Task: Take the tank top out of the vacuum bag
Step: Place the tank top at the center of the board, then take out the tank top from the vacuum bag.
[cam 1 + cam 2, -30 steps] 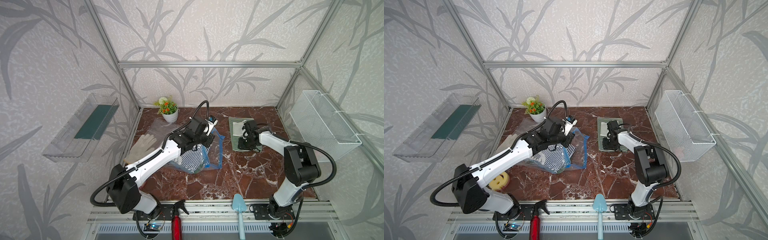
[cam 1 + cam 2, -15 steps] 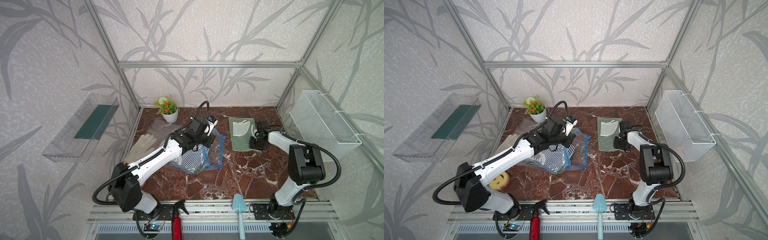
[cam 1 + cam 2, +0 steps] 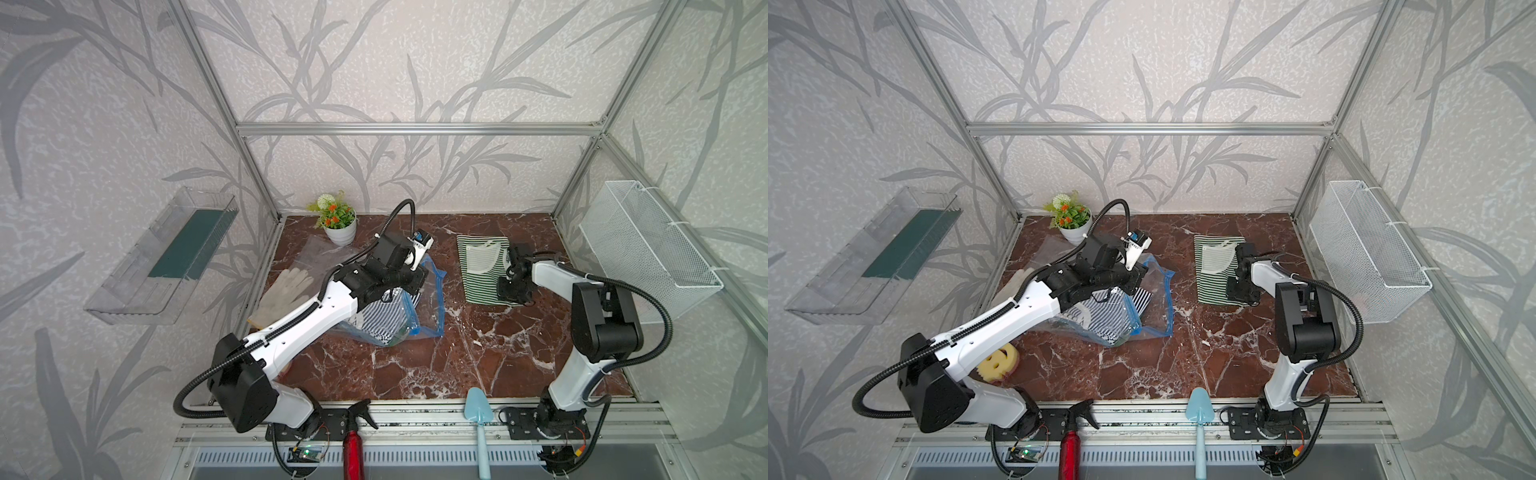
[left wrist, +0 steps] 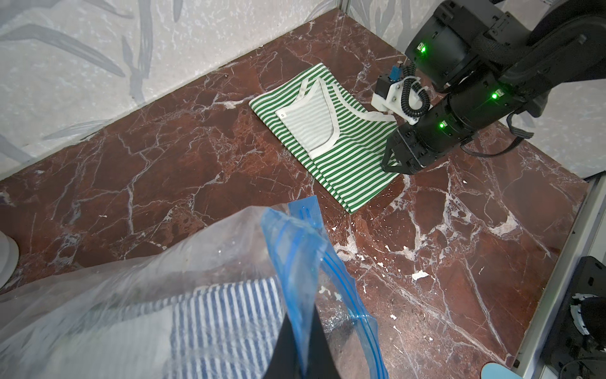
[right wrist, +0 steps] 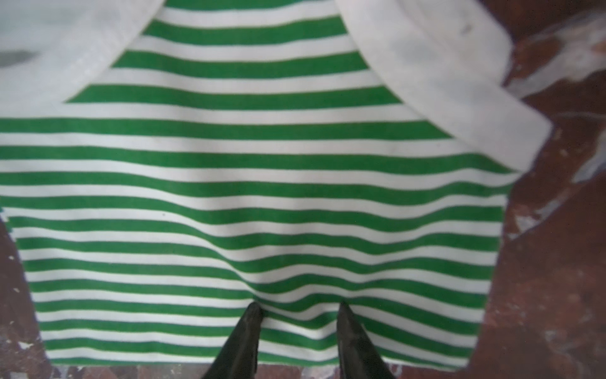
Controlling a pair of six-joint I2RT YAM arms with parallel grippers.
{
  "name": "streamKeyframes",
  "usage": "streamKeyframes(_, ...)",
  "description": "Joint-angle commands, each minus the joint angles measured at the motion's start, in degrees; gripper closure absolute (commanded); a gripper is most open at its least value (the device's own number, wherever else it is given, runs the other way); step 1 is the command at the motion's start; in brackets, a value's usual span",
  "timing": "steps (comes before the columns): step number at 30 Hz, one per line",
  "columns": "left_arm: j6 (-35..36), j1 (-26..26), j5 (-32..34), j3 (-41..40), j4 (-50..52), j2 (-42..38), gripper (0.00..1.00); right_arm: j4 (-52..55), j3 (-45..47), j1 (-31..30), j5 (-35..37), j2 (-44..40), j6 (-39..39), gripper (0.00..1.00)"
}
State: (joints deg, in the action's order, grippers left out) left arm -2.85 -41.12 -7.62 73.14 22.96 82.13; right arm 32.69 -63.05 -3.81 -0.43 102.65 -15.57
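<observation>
Top views, left to right: find the work glove (image 3: pixel 286 291) at the left edge of the table (image 3: pixel 415 374). Next, in the left wrist view, find the left gripper (image 4: pixel 301 331), clamped on the blue zip strip of the vacuum bag (image 3: pixel 432 299) and holding that edge up off the marble. Note a blue-striped garment (image 3: pixel 376 316) inside the bag. Further right, well apart from the bag, find the green-striped tank top (image 3: pixel 482 270) lying flat on the table. Check the right gripper (image 5: pixel 300 315): jaws parted, fingertips (image 5: pixel 252 325) pressing the cloth near one edge, nothing grasped.
</observation>
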Motion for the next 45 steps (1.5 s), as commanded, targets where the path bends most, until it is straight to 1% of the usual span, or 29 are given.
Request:
streamKeyframes(1,2.05,0.25,0.08,2.68,0.33,-2.5,1.0,4.31,2.15,-0.78,3.18,-7.56,1.18,0.53)
streamKeyframes(3,2.66,0.25,0.76,2.38,0.38,-3.06,1.0,4.4,3.48,-1.97,2.92,-11.62,1.44,0.46)
streamKeyframes(6,3.36,0.26,1.44,1.55,-0.33,-3.38,1.0,4.68,5.58,-4.78,0.16,-17.25,0.5,0.41)
streamKeyframes(10,3.18,0.33,0.84,1.47,-0.76,-2.92,1.0,4.15,8.22,-10.72,-1.25,-24.83,-3.41,0.4)
streamKeyframes(15,2.46,0.31,-0.36,1.74,-0.59,-2.07,1.0,-1.24,12.37,-18.29,-6.41,-34.54,-7.89,0.39)
streamKeyframes(18,2.13,0.27,-1.25,2.14,-0.29,-1.62,1.0,-4.28,14.62,-22.04,-6.67,-38.06,-9.8,0.39)
streamKeyframes(21,1.81,0.25,-1.21,2.01,-0.11,-1.52,1.0,-9.35,17.66,-24.19,-10.2,-39.88,-11.47,0.41)
streamKeyframes(22,1.71,0.25,-1.27,1.98,-0.11,-1.38,1.0,-11.48,18.67,-24.79,-11.9,-40.13,-12.03,0.43)
streamKeyframes(24,1.79,0.25,-1.85,2.38,0.0,-1.02,1.0,-15.13,20.23,-26.67,-13.03,-40.27,-12.96,0.47)
streamKeyframes(26,1.8,0.31,-1.79,2.54,0.27,-0.57,1.0,-18.64,21.01,-28.79,-13.87,-39.68,-13.29,0.55)
streamKeyframes(29,1.32,0.24,-2.22,2.44,0.19,-0.41,1.0,-23.92,21.36,-31.83,-15.56,-37.15,-13.35,0.62)
streamKeyframes(32,0.84,0.22,-2.62,2.83,0.4,-0.16,1.0,-27.78,20.97,-34.95,-16.95,-34.1,-12.28,0.66)
streamKeyframes(35,0.74,0.21,-2.59,2.82,0.73,0.12,1.0,-29.0,20.05,-37.59,-17.16,-31.1,-10.84,0.68)
streamKeyframes(37,0.66,0.25,-2.92,3.14,0.83,0.21,1.0,-29.07,19.54,-38.7,-17.62,-28.94,-9.57,0.72)
streamKeyframes(41,0.66,0.25,-3.35,3.06,0.82,0.56,1.0,-28.34,18.23,-39.84,-18.59,-24.64,-8.48,0.75)
streamKeyframes(45,0.6,0.23,-5.32,3.0,0.54,0.35,1.0,-27.52,15.84,-40.42,-18.99,-20.71,-7.85,0.75)
